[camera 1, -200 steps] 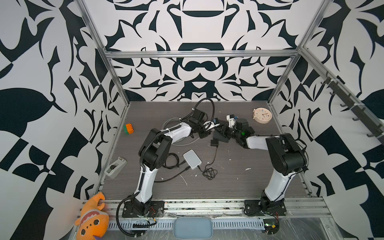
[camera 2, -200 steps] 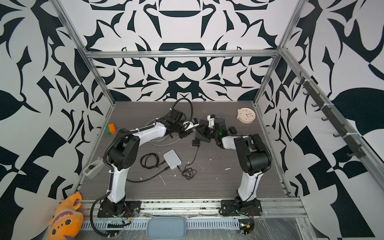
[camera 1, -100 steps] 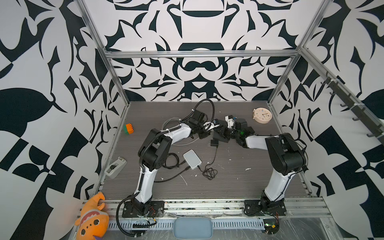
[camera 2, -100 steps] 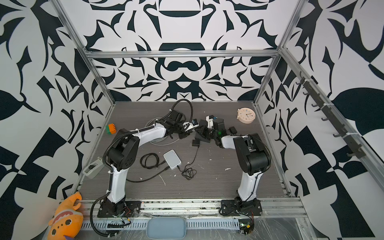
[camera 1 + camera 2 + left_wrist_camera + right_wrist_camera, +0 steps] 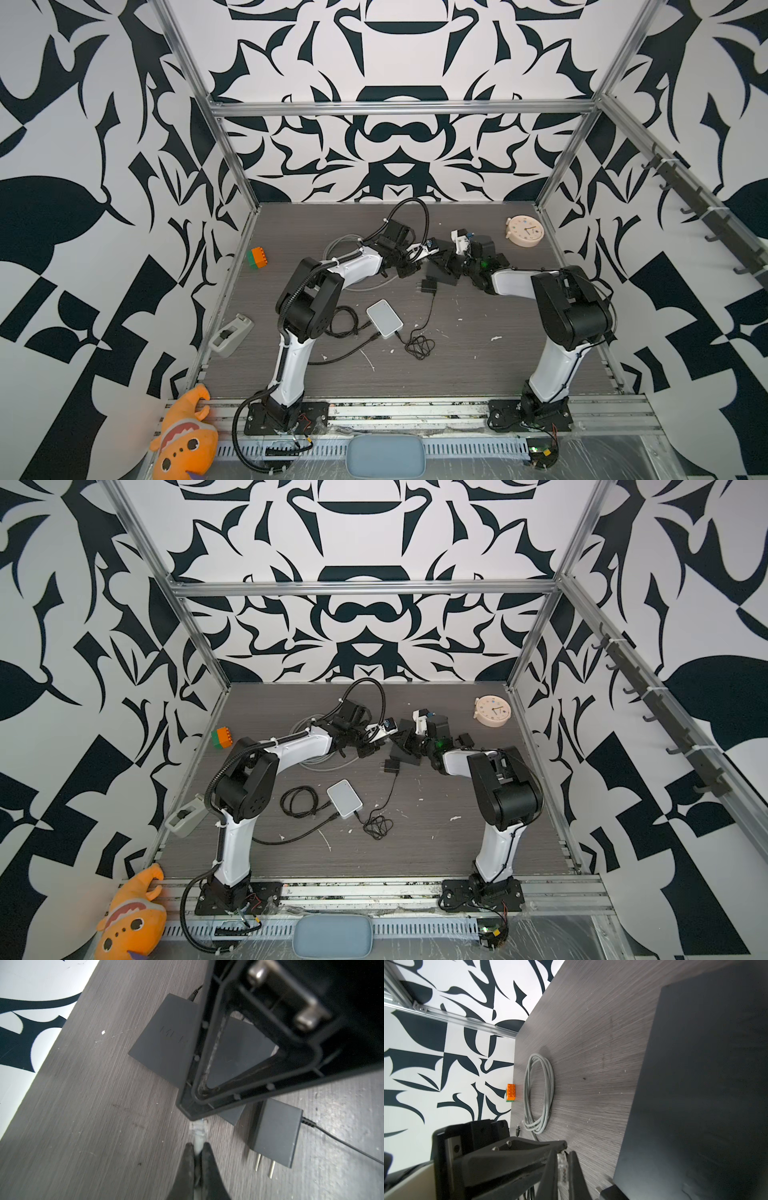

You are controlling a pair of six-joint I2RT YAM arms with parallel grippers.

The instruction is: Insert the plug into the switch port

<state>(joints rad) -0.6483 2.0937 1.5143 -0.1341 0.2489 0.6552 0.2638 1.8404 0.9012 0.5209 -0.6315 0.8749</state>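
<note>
The clear plug (image 5: 198,1128) ends a grey cable (image 5: 197,1142). My left gripper (image 5: 197,1146) is shut on that cable just behind the plug. My right gripper (image 5: 562,1152) meets it tip to tip and is shut on the plug (image 5: 563,1166) itself. The switch (image 5: 166,1043) is a flat dark grey box lying on the table just beyond the two grippers. It also shows in the right wrist view as the switch (image 5: 695,1084), and in both top views (image 5: 441,277) (image 5: 405,756). None of its ports show.
A black power adapter (image 5: 274,1132) with bare prongs lies beside the switch. The rest of the grey cable (image 5: 538,1093) lies coiled near an orange brick (image 5: 511,1093). A white box (image 5: 384,318), a black cord tangle (image 5: 419,345), a clock (image 5: 525,231) and a tape dispenser (image 5: 230,334) sit around.
My right gripper's jaws have closed onto the plug. Both arms have stayed almost where they were.
</note>
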